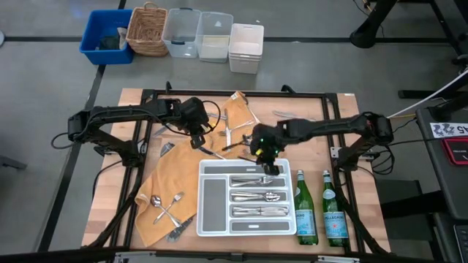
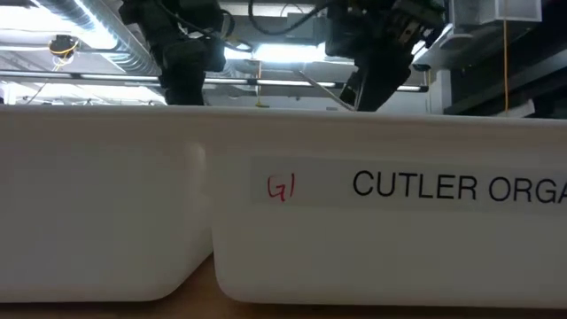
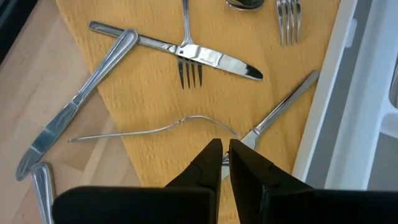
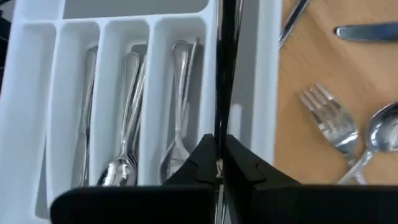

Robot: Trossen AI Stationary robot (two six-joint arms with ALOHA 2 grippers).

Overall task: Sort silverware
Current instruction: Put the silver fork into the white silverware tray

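Note:
A white divided tray (image 1: 245, 197) on the table's near right holds several pieces of silverware (image 4: 127, 124) in its slots. Loose silverware lies on a yellow cloth (image 1: 172, 179): a knife (image 3: 205, 55) crossing a fork (image 3: 186, 43), and a fork on its side (image 3: 149, 129). My left gripper (image 1: 199, 140) is shut over the cloth at the head of a silver utensil (image 3: 283, 102). My right gripper (image 1: 265, 152) hangs over the tray's far end, shut on a thin silver piece (image 4: 225, 62) seen edge-on, seemingly a knife. My left gripper comes down slanting onto the utensil's head end (image 3: 247, 135), which disappears between the shut fingers (image 3: 208, 158). The handle runs away toward the tray's rim. Whether it is lifted off the cloth I cannot tell. My right gripper pinches the thin piece (image 4: 221, 140) between its two fingers (image 4: 202, 152), slanting down from above. The piece runs on beyond the fingertips, along the fingers, edge toward the camera. It hangs clear above the tray's slots.
Two green glass bottles (image 1: 306, 212) (image 1: 335, 215) stand right of the tray. More silverware (image 1: 167, 208) lies on the cloth's near-left part, and a fork (image 4: 333, 124) and spoon lie crossed there. Bins and a basket (image 1: 150, 29) sit on the floor beyond the table.

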